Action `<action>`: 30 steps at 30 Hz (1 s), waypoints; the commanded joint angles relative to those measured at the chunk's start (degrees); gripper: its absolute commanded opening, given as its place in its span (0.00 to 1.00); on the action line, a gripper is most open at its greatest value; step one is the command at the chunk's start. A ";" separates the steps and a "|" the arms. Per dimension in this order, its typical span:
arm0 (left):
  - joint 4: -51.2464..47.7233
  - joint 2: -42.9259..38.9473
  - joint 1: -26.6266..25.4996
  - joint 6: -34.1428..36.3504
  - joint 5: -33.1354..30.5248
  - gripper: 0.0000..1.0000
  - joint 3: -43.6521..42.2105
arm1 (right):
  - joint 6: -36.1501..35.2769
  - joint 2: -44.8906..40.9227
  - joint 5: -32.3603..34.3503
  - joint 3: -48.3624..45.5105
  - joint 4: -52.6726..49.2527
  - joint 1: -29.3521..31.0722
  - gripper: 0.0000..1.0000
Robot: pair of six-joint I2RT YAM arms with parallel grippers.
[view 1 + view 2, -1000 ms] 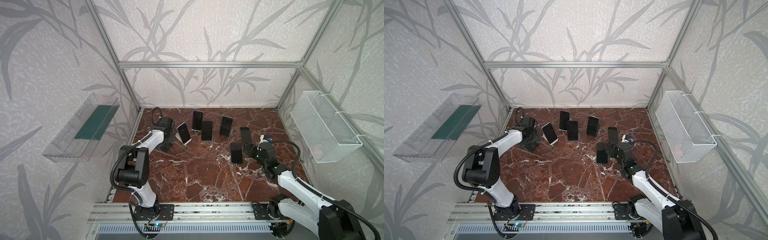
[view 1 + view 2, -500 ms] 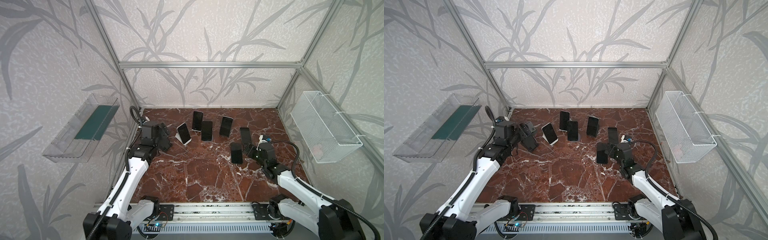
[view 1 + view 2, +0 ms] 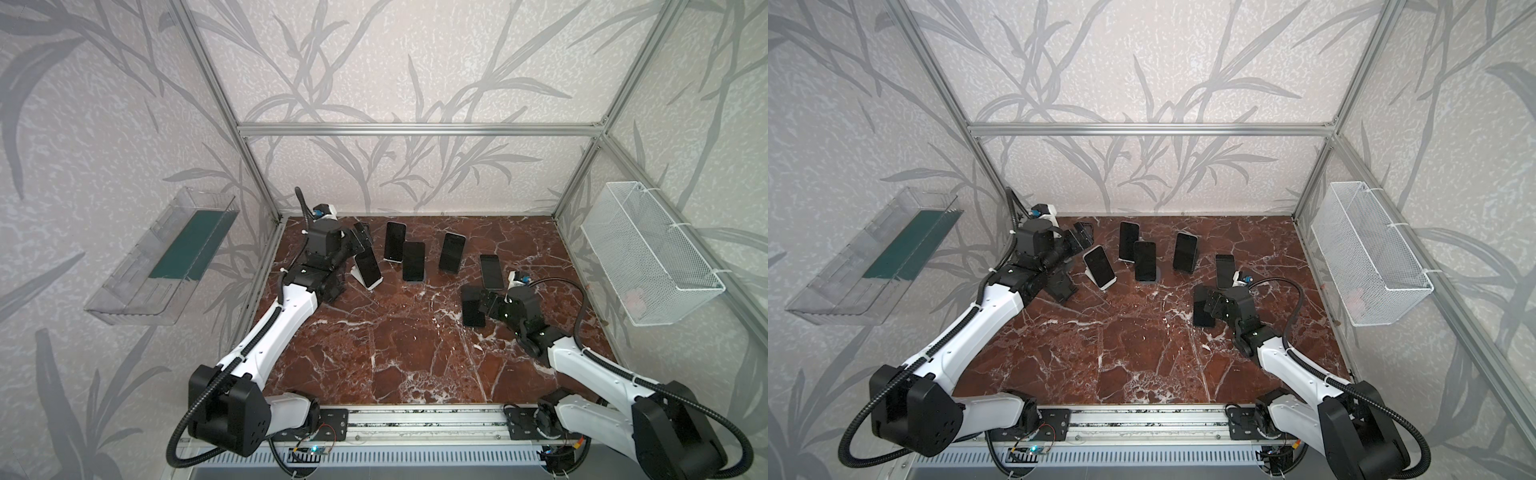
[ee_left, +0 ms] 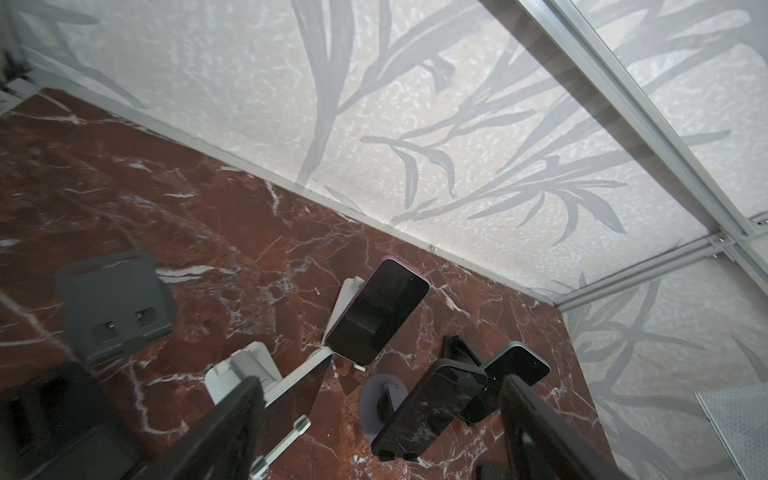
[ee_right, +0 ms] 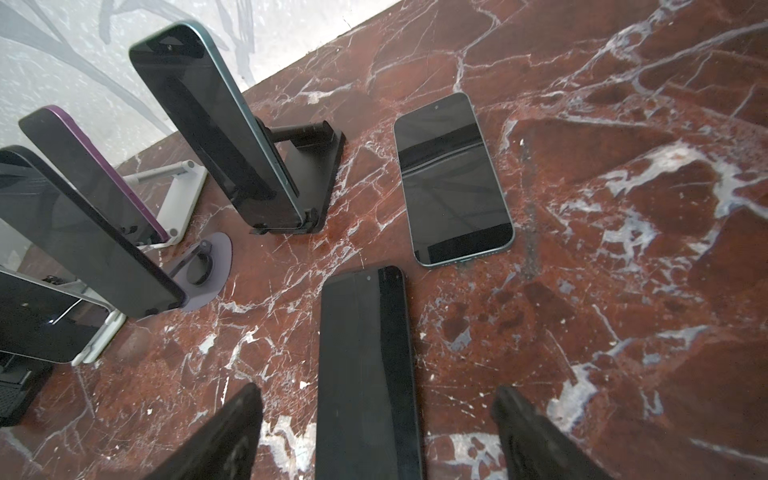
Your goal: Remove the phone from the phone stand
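One phone [image 3: 368, 266], leaning on a white stand [image 3: 357, 277] at the back left of the desk [image 3: 395, 353], sits just beside and below the left pincer [image 3: 360, 241], whose jaws stand wide apart, holding nothing. The right pincer [image 3: 485, 302], also spread, straddles a flat black phone [image 5: 361, 353] without touching it.

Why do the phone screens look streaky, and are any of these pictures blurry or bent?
Right wrist view: the flat phone mirrors grey bands, reflection not damage. Left wrist view: the left pincer sits close and looks soft. Both top views: even light, faint shadows, frame posts splaying outward.
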 commanded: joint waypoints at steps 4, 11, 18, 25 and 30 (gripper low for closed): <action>5.17 -2.01 0.24 2.98 7.50 0.91 -1.87 | -2.68 -1.17 4.44 0.11 2.43 1.85 0.87; 11.36 -3.35 0.15 -4.37 10.02 0.93 -7.36 | -2.10 -2.65 6.84 -1.92 5.02 2.96 0.87; 12.40 -0.60 0.41 -6.56 13.65 0.92 -7.04 | -2.31 1.63 5.93 -0.85 5.72 4.10 0.87; 12.81 2.99 0.94 -6.04 18.28 0.89 -5.90 | -2.17 1.11 5.65 -2.19 6.17 4.28 0.87; 12.97 1.98 0.52 -3.18 15.95 0.88 -6.81 | -2.22 2.74 5.20 -2.29 6.95 4.54 0.87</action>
